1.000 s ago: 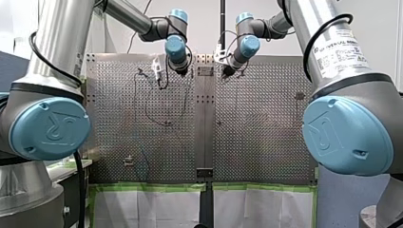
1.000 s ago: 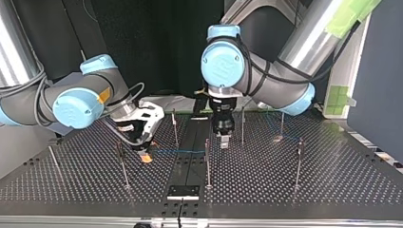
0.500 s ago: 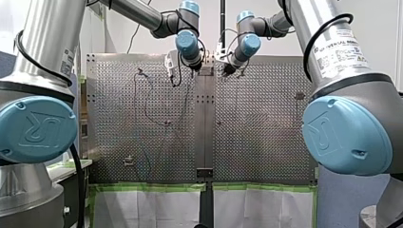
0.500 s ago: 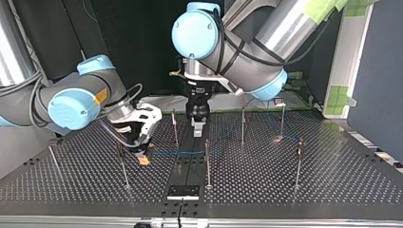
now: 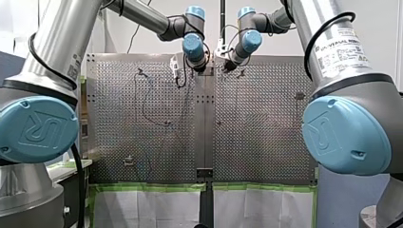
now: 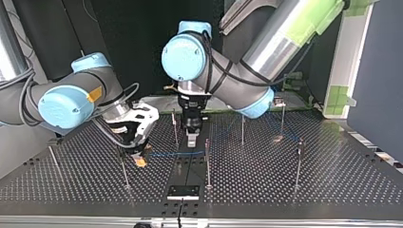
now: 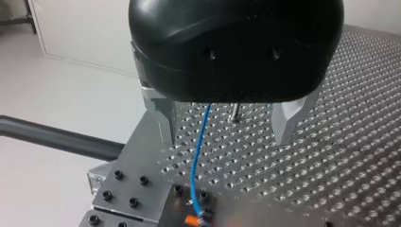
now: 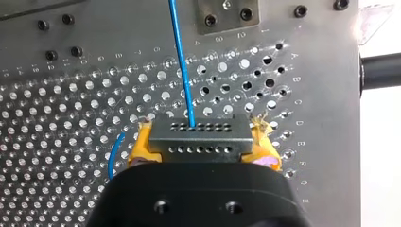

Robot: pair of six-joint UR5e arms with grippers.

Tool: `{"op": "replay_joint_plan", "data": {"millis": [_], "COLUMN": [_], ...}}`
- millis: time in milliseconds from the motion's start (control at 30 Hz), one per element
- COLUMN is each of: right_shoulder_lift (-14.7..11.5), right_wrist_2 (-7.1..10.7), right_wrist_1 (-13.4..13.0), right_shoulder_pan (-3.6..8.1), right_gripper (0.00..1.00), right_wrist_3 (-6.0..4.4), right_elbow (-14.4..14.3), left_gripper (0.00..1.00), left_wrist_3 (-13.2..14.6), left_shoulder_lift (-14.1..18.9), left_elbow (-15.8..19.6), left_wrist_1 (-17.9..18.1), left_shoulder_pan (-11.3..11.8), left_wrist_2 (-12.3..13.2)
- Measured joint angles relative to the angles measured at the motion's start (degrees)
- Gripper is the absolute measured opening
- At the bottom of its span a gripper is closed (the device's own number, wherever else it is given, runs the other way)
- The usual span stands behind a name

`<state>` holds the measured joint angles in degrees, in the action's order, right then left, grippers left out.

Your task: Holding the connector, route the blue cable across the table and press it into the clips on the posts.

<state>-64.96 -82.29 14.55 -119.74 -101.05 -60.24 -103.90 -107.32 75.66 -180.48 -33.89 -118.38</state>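
1. Front view: my left gripper (image 5: 199, 66) and my right gripper (image 5: 227, 68) hang near each other; how their jaws stand is too small to tell.
2. Top view: the blue cable (image 6: 176, 153) runs sideways from my right gripper's jaws to a post (image 6: 207, 164), passing close by my left gripper's tips.
3. Left wrist view: the metal fingers (image 7: 166, 120) are spread wide; the cable passes between them, touching neither.
4. Right wrist view: the yellow pads (image 8: 138, 146) pinch the connector (image 8: 198, 137) by its ends; the cable leaves its face straight ahead of the jaws.
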Motion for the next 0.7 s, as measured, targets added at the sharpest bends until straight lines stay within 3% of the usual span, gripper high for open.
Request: {"op": "replay_joint_plan", "data": {"millis": [333,533,700], "right_shoulder_lift": [-0.1,-0.1,0.0], "right_wrist_2": [0.02,0.03,0.34], "right_wrist_1": [0.0,0.0,-0.1], "right_shoulder_pan": [0.3,0.46,0.57], "right_gripper": [0.0,0.0,0.0], "right_wrist_3": [-0.04,-0.17,-0.23], "right_elbow": [0.0,0.0,0.0], "left_gripper": [1.0,1.0,1.0], "left_wrist_3": [0.0,-0.4,-0.4], "left_shoulder_lift": [-0.8,-1.8,-3.5], "left_elbow": [-5.4,-6.0,-6.0], "left_wrist_1": [-0.4,-1.7,-2.3], "left_shoulder_pan": [1.8,2.0,1.8], "left_wrist_2": [1.5,3.8,4.2]}}
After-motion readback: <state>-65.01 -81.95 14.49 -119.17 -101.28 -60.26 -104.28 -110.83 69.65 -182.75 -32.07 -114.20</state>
